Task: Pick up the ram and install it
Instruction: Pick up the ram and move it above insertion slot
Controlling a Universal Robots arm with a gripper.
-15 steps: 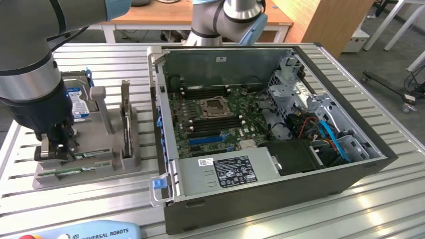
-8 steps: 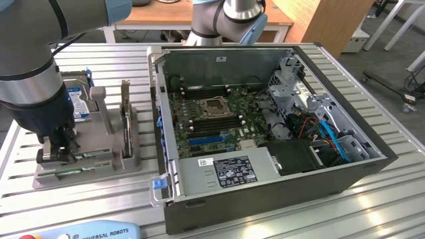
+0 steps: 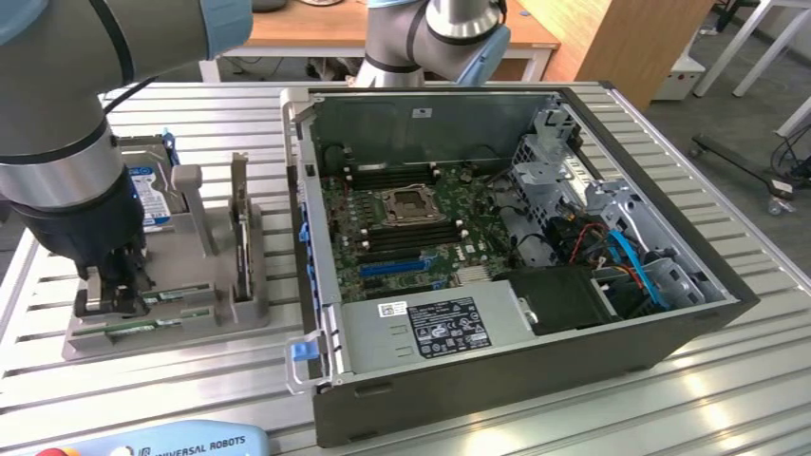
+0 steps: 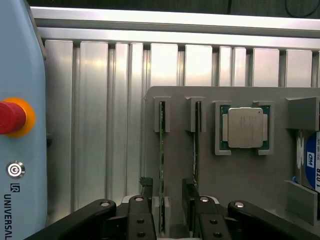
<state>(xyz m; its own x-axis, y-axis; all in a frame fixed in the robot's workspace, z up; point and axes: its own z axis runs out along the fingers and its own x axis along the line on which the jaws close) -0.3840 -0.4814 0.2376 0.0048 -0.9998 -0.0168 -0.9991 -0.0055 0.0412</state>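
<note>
Pendant (image 3: 203, 442) reads UNIVERSAL ROBOTS while partly open end effector (image 4: 167, 189) straddles the ram (image 4: 161, 145).

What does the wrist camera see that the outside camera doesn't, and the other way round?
Wrist view alone: the square silver processor chip. Exterior view alone: the open computer case with its motherboard. Both: the grey holder, the blue-labelled hard drive, a second ram stick, and the open fingers either side of the ram, not touching it.
</note>
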